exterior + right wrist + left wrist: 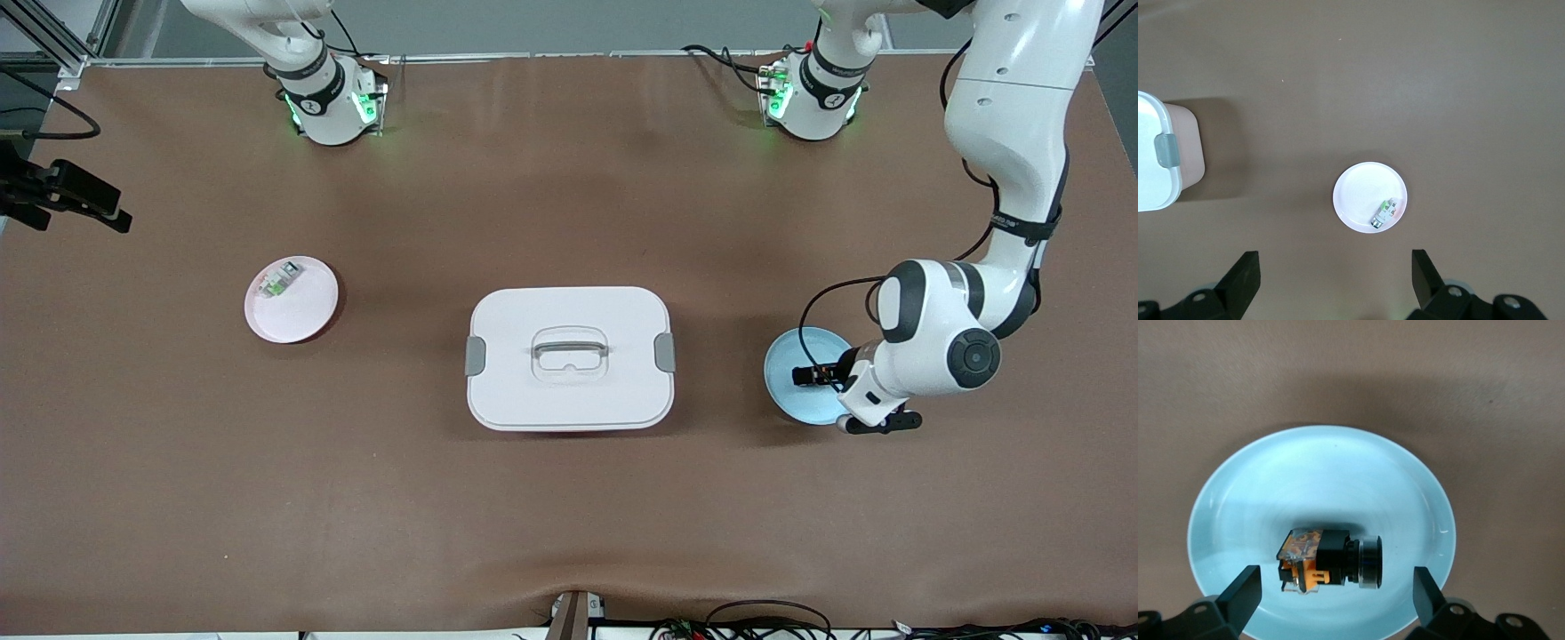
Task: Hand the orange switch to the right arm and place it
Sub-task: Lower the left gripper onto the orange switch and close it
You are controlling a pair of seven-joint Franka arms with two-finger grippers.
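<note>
Progress: nothing done; orange switch (1331, 560) lies in blue plate (1318, 467).
Left gripper (1331, 597): open, just above switch.
Right gripper (1331, 280): open, waiting high over the table.
Left: grasp, handover, placing.

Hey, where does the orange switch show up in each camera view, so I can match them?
Front view: the orange switch is hidden under the left gripper, over the blue plate.
Left wrist view: orange switch lies on the blue plate, between the open jaws.
Right wrist view: not in it.
Shared landmark: the blue plate.
</note>
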